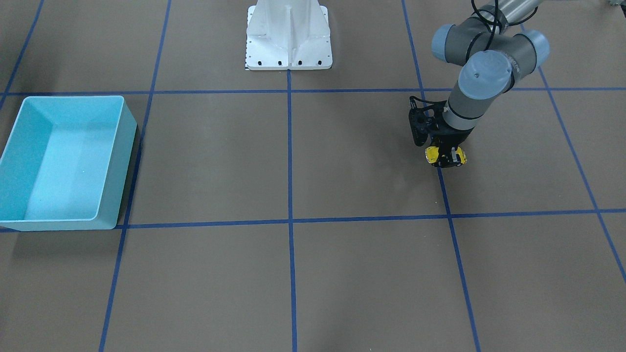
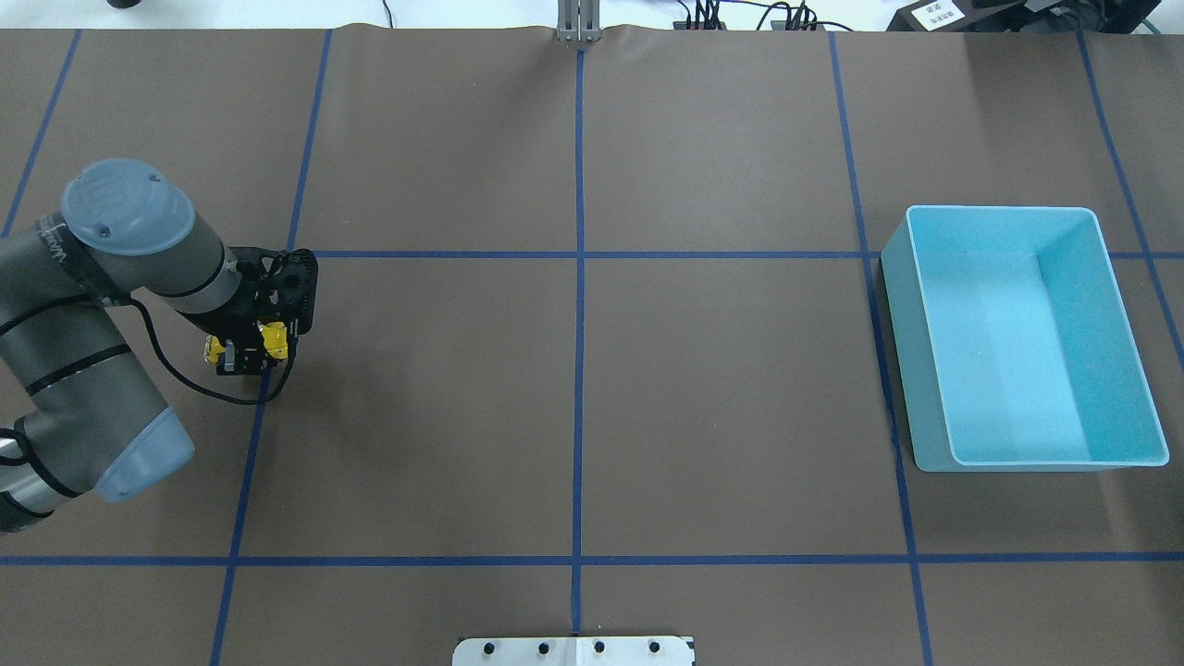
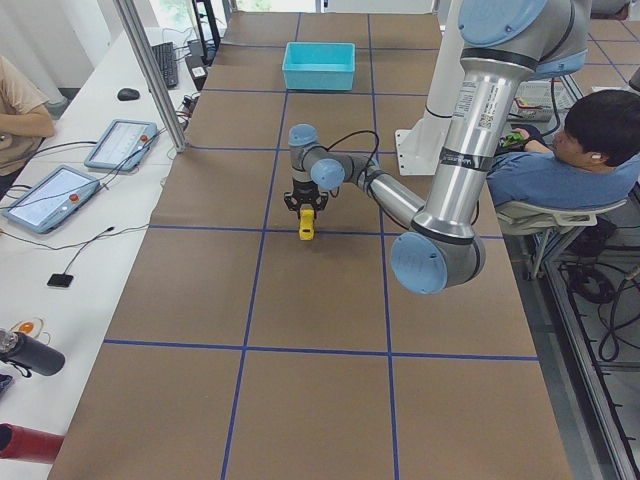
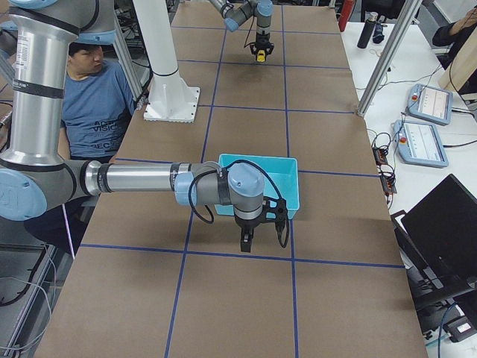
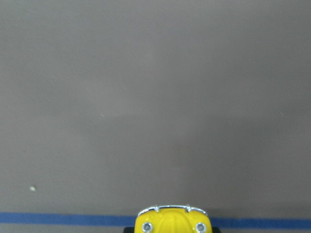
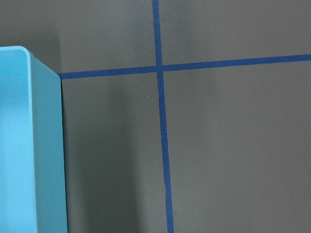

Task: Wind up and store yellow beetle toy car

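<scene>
The yellow beetle toy car [image 1: 431, 154] sits between the fingers of my left gripper [image 1: 446, 157], which is shut on it, low over the brown table at a blue tape line. From overhead, the yellow beetle toy car [image 2: 275, 340] pokes out on both sides of the left gripper [image 2: 245, 353]. The left wrist view shows only the car's nose [image 5: 171, 222] with its two headlights. Whether the wheels touch the table I cannot tell. My right gripper [image 4: 252, 240] hangs beside the turquoise bin [image 4: 292, 186], seen only in the exterior right view, so open or shut I cannot tell.
The turquoise bin [image 2: 1004, 212] stands empty at the table's far right end, its wall [image 6: 29, 145] filling the right wrist view's left edge. The white robot base [image 1: 288, 54] sits at the table's middle edge. People sit beside the table in the side views.
</scene>
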Tool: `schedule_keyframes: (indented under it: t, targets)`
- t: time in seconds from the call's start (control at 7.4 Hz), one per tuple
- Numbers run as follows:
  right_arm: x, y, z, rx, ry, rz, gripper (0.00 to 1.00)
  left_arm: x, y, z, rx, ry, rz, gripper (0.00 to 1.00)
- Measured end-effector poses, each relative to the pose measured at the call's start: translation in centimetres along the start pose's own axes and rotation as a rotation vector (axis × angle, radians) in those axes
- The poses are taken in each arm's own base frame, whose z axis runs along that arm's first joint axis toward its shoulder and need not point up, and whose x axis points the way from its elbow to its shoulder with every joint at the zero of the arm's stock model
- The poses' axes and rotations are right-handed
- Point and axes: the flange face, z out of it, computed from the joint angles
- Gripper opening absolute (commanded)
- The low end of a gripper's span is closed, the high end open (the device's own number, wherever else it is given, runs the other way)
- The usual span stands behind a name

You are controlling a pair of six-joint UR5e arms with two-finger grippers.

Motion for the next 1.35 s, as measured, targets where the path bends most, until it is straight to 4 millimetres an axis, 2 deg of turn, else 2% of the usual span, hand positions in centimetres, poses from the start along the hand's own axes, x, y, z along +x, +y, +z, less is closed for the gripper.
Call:
schedule_keyframes:
  t: [0.27, 0.81, 1.35]
  targets:
    - [0.1, 0.2, 0.1, -0.002, 0.000, 0.002, 1.00, -1.5, -1.8, 0.8, -0.004, 0.003, -0.007, 0.00]
    - [0.2, 0.4, 0.1, -0.004, 0.001, 0.004, 1.00, -2.6, -1.9, 1.9, -0.020, 0.015, 0.027, 0.00]
    - [0.2, 0.4, 0.1, -0.004, 0.001, 0.004, 1.00, -2.9, -2.4, 1.5, 0.000, 0.008, 0.037, 0.00]
